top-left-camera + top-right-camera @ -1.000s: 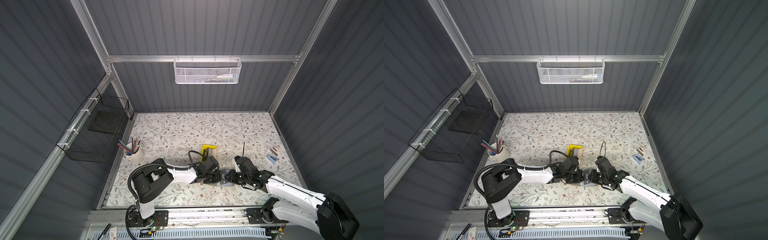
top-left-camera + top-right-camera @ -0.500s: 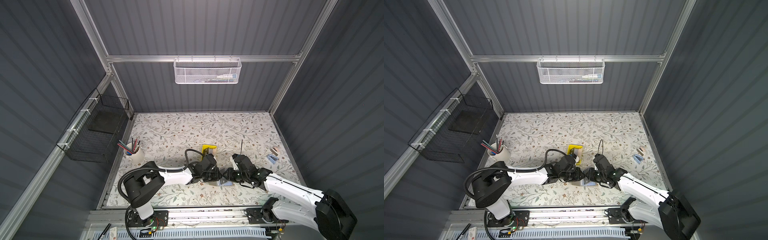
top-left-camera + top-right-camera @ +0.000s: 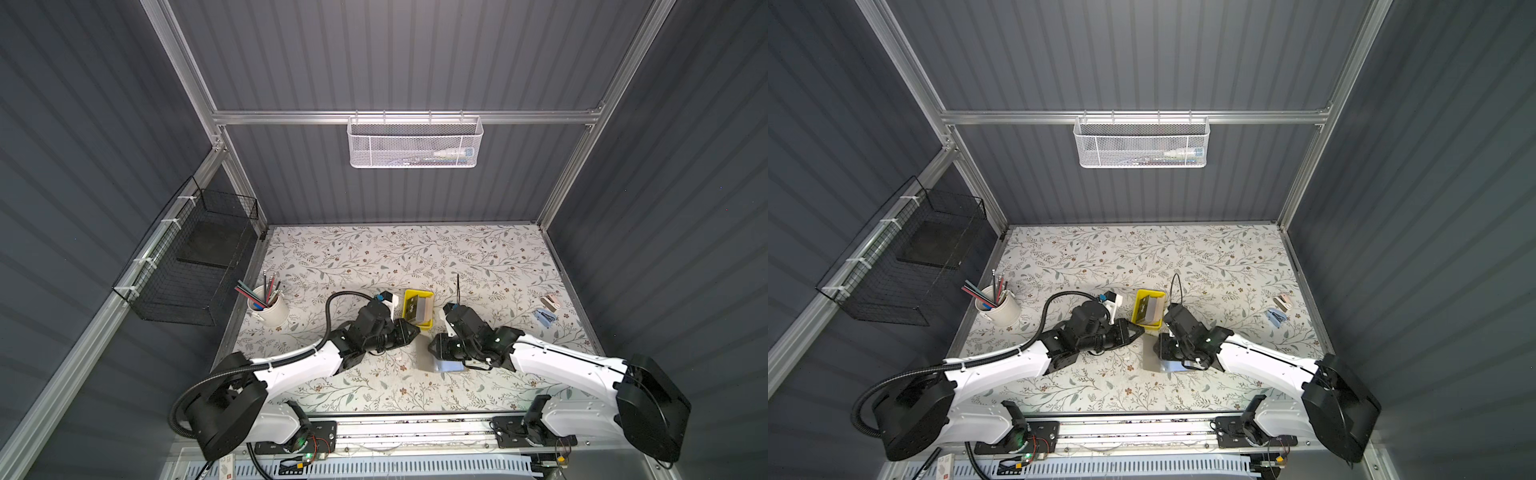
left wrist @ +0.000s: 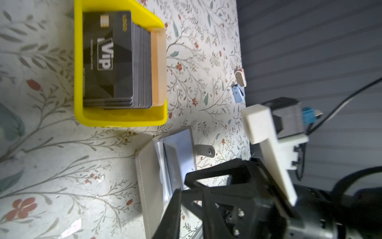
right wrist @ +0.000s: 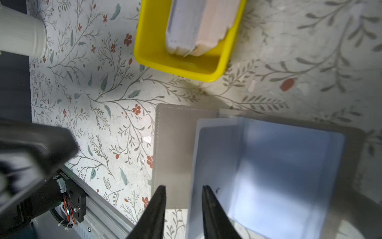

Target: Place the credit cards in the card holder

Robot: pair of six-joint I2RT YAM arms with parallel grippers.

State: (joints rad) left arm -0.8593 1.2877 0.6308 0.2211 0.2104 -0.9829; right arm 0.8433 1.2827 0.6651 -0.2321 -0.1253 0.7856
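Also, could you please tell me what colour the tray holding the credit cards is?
Bright yellow; the left wrist view shows the tray best.

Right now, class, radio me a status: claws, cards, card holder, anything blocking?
Left claw slightly open, empty, beside the yellow tray. Right claw open over the card holder, which lies open. Cards stacked in the tray. Right claw crowds the sleeves.

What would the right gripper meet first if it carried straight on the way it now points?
Probably the card holder: the right gripper, open, points down at its grey cover beside the bluish sleeve. The yellow tray lies further along that line; the height above the holder is unclear.
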